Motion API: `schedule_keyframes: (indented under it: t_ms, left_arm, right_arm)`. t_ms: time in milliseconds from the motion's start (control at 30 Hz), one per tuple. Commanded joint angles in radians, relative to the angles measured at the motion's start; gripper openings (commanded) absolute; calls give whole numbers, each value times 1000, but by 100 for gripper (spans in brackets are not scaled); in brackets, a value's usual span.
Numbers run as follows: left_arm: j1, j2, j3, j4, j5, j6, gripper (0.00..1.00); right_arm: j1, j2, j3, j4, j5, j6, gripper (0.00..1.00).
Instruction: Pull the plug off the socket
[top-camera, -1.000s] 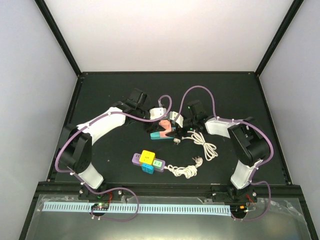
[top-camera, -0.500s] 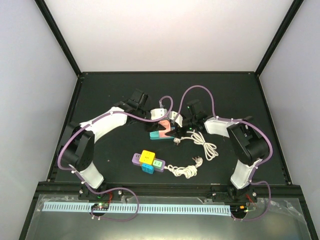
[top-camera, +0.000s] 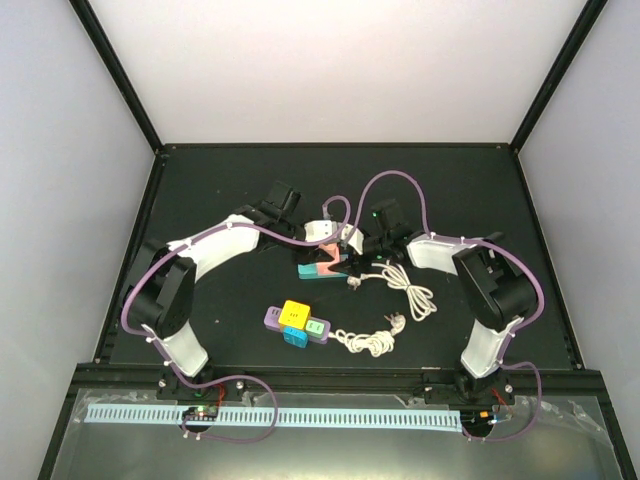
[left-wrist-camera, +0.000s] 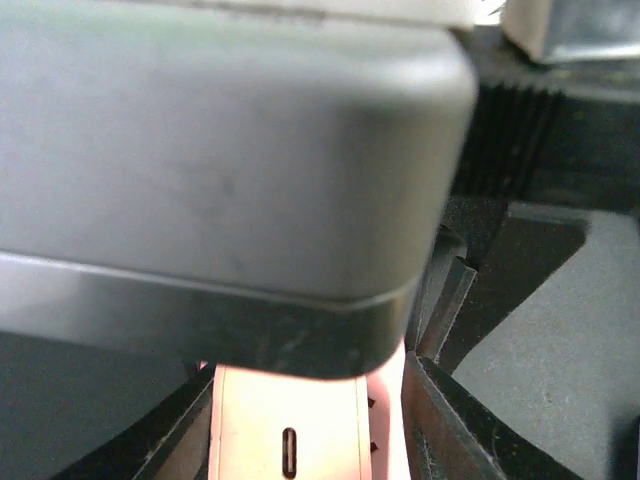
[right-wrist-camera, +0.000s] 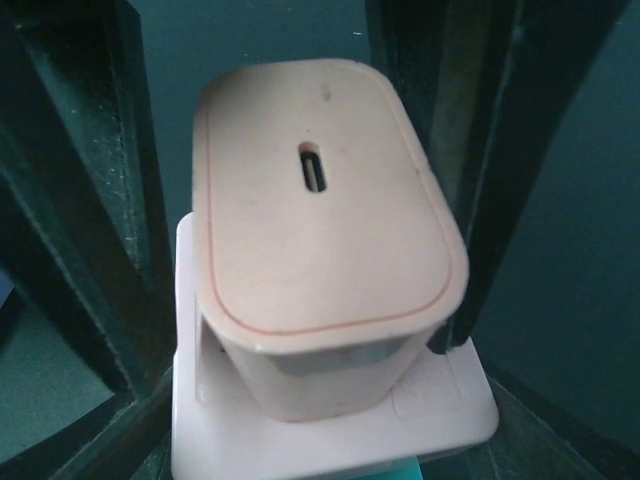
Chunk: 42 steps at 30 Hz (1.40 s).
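Right wrist view has the plug (right-wrist-camera: 320, 230) seated in the socket (right-wrist-camera: 440, 412) on the desk (top-camera: 220, 190), so nothing is pulled off yet. My right claw (right-wrist-camera: 305, 260) straddles the plug, one finger close against it and a sliver of gap at the other; I cannot tell whether it grips. My left claw (left-wrist-camera: 300, 430) flanks the socket block, its hold equally unclear. By my reckoning, the clamping and the pull itself are all left to do.

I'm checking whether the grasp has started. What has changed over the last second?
The left arm edged right toward the pink-and-teal socket block, and the left gripper narrowed around its pink part. The right gripper, straddling the cream rounded plug, barely shifted. The block, the yellow, purple and blue cube cluster and the white coiled cables stayed put.
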Motion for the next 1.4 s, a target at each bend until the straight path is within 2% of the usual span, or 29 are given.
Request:
schedule_keyframes:
  t_ms: [0, 200, 400, 567, 700, 1000, 1367]
  left_arm:
    - [-9, 2, 0, 16, -10, 29, 43]
    - [-8, -29, -29, -8, -16, 44, 40]
    - [-9, -44, -43, -6, -32, 33, 41]
    - [-9, -48, -45, 25, -14, 6, 30]
    - [-8, -52, -33, 31, 7, -18, 22]
    - [-8, -89, -20, 29, 25, -21, 17]
    - [-9, -83, 36, -48, 58, -26, 12]
  right_arm:
    - [17, 32, 27, -1, 14, -9, 72]
    - [25, 38, 33, -5, 31, -4, 76]
    - [28, 41, 35, -9, 32, -8, 68]
    - [30, 43, 34, -8, 37, -9, 64]
    - [34, 45, 33, -9, 41, -11, 56]
    - [38, 56, 50, -28, 55, -9, 34]
    - [63, 83, 82, -63, 118, -8, 21]
